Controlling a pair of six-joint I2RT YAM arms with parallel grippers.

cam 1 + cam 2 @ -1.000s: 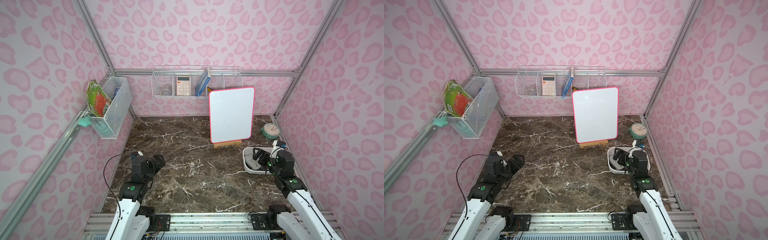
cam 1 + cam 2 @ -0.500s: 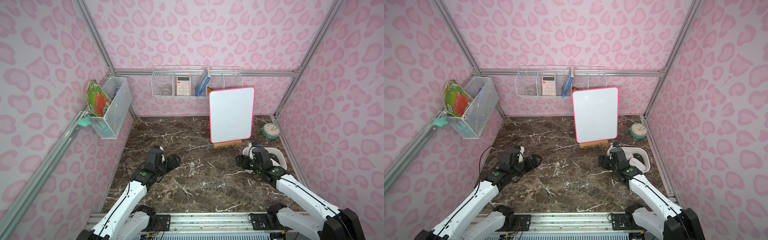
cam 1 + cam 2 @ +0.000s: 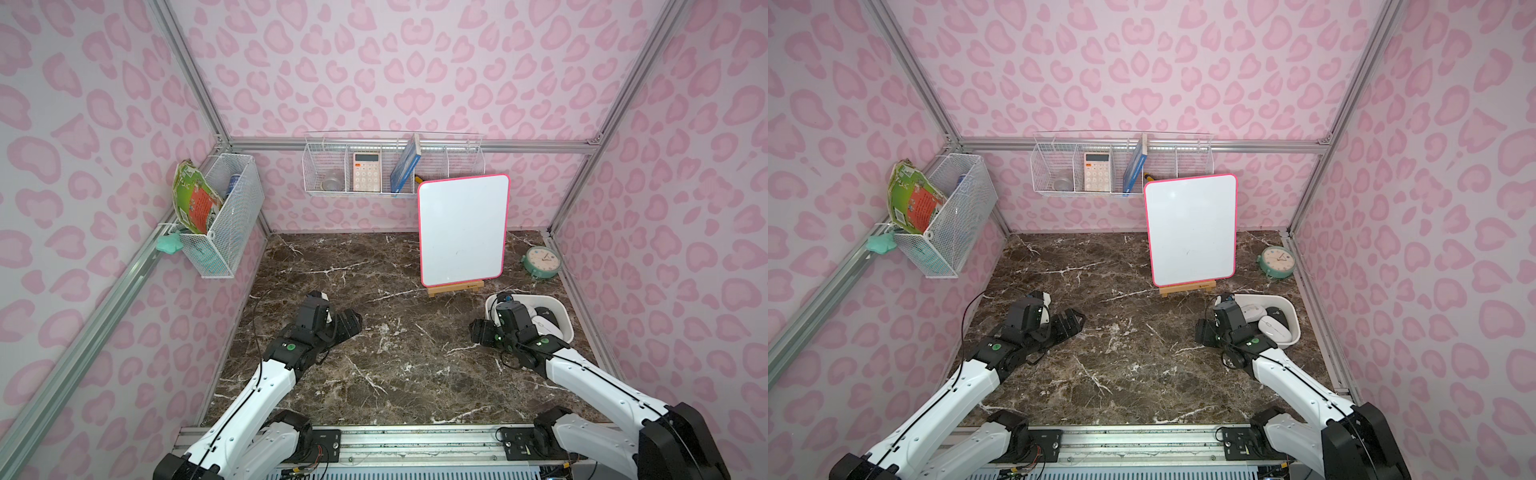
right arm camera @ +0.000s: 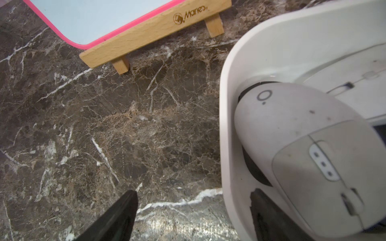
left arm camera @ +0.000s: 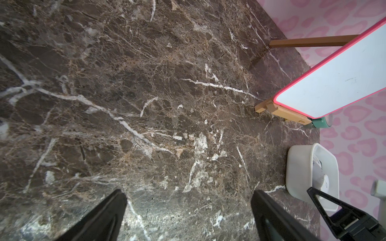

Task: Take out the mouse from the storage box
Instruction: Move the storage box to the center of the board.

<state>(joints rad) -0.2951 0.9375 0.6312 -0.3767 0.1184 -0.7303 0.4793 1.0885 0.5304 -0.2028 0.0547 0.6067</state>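
The storage box (image 3: 559,308) (image 3: 1292,316) is a shallow white tub at the right of the marble table. Inside lie two white mice, one (image 3: 1274,330) (image 4: 302,146) nearer the front and one (image 3: 1252,311) behind it, with a black mouse (image 3: 1278,315) beside them. My right gripper (image 3: 483,329) (image 4: 192,208) is open and straddles the box's left wall (image 4: 227,129). One finger is over the table, the other finger (image 4: 265,210) is inside by the nearer white mouse. Left of centre, my left gripper (image 3: 348,326) (image 5: 189,205) hangs open and empty over bare marble.
A pink-framed whiteboard (image 3: 463,228) on a wooden easel (image 4: 154,35) stands just behind the box's left end. A green clock (image 3: 540,261) sits in the far right corner. Wire baskets hang on the back wall (image 3: 390,166) and the left wall (image 3: 220,216).
Both grippers have moved inward toward each other. The right gripper has come down at the box's left wall and its jaws have narrowed a little. The left gripper now hovers left of centre.
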